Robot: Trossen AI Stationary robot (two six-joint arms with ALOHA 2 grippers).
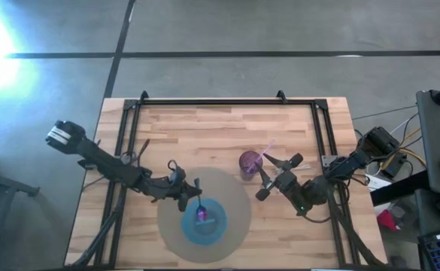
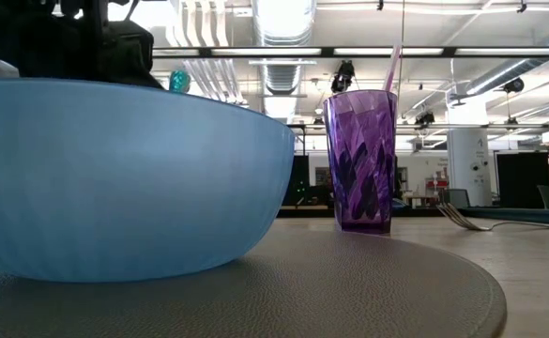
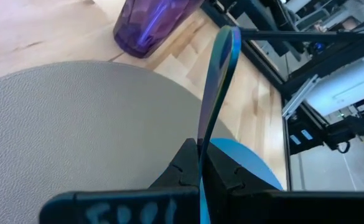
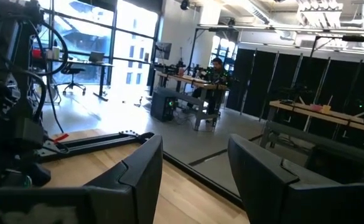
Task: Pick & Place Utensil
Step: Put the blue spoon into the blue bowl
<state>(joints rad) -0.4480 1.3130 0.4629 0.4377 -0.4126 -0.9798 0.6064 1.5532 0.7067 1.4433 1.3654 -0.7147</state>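
The worktop carries a round grey mat at its 6 o'clock edge, with a blue bowl on the mat toward 7 o'clock and a purple cup just off the mat's rim at 1 o'clock. The left gripper sits over the bowl with its jaws clamped tight on a slim purple-blue utensil, so the pick looks done and the release into the bowl is judged to be what remains. The right gripper waits just beside the cup at 3 o'clock, jaws partly open and holding nothing.

The left wrist and high views both show the grip itself, the utensil's handle pinched between the fingers. The low view alone reveals a fork lying on the worktop beyond the cup, and a pink straw-like piece standing in the cup, which the high view also catches faintly.
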